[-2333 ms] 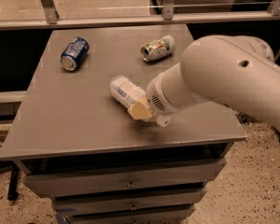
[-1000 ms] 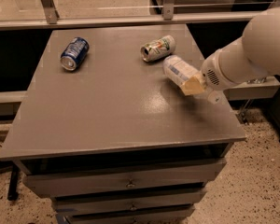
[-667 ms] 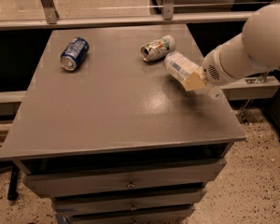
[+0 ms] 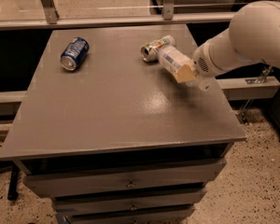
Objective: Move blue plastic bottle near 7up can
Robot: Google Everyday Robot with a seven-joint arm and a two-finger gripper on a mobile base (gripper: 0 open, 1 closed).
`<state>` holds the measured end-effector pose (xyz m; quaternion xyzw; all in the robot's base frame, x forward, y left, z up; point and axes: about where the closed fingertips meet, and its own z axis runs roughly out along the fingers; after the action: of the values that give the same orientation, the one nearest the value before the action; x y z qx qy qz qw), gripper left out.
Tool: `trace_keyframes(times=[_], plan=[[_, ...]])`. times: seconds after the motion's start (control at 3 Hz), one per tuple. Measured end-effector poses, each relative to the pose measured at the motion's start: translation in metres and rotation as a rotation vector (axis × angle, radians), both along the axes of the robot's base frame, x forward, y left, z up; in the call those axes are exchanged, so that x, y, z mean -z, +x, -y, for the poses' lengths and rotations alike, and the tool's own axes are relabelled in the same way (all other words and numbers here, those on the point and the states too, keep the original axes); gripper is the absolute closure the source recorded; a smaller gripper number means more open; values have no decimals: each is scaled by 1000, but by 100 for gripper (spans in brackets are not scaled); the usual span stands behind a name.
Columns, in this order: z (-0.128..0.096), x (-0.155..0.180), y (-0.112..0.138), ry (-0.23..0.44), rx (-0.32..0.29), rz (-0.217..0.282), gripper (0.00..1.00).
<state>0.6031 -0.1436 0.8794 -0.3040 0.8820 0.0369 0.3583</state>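
Claw (image 4: 187,73): yours, over the right of the desk (image 4: 112,111), closed around the blue plastic bottle (image 4: 169,58).
Bottle: tilted, just beside the 7up can (image 4: 151,50).

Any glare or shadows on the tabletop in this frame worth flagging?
Camera view: dim, warm light; a soft sheen across the middle of the table. The gripper, at right, is shut on the blue plastic bottle beside the 7up can, with only a faint shadow beneath.

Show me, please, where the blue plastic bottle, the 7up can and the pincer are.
blue plastic bottle (image 4: 171,59): camera view, on its pale label.
7up can (image 4: 155,46): camera view, on its side wall.
pincer (image 4: 185,73): camera view, tan fingertips gripping the bottle's end.
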Motion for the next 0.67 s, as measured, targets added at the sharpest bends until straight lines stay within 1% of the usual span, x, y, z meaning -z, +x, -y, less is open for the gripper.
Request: trace_keyframes(times=[0.33,0.67], plan=[[-8,6,4,6,-8,-5,100],[-11,11,7,6,-5,-14,84]])
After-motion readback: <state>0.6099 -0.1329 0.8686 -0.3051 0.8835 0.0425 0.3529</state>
